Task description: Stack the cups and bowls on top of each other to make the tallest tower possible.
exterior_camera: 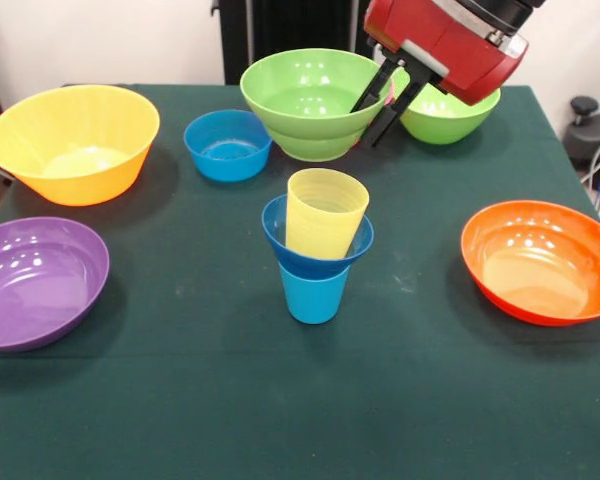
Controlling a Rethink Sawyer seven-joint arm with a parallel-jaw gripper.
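Green-clothed bench (pixel 180 400) carried a blue cup (pixel 313 292), dark blue bowl (pixel 280 232) and yellow cup (pixel 324 212) stacked; the gripper (pixel 382 102) hovered behind, jaws narrowly parted, gripping a bowl's rim.

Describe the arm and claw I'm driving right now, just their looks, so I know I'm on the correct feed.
The arm's end is a glossy red, rounded housing with a black joint section above it and a small light grey plate on its underside. The claw consists of two thin, straight black fingers projecting from that plate. No cables or markings are visible on it.
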